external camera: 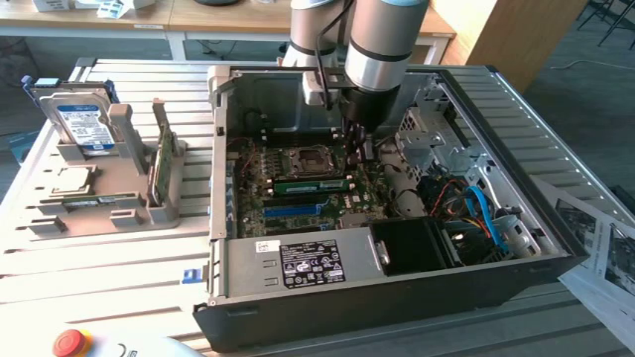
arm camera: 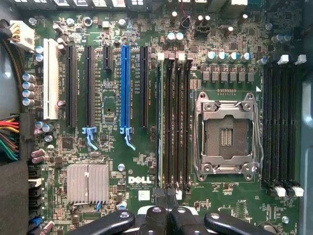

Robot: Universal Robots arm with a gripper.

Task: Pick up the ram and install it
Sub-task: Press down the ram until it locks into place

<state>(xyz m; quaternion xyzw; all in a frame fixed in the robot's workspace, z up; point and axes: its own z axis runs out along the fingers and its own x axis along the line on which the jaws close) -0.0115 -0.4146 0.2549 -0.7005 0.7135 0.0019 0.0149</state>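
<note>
Lowest in the exterior frame, a black open-sided computer case (external camera: 397, 297) is seen, holding a green motherboard (external camera: 297, 214). At frame centre, the long narrow green ram stick (external camera: 309, 186) is seated on edge in a slot, its long axis running left to right. Just above its right end the dark gripper (external camera: 365, 152) is held with its fingers pressed together. Whether it touches the ram cannot be told. Farther left, a silver hard drive (external camera: 82, 123) is held in a grey rack (external camera: 119, 186).

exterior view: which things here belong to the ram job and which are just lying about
job: ram standing on the motherboard, gripper near it, computer case
lying about: hard drive, green card, papers, red button
</note>
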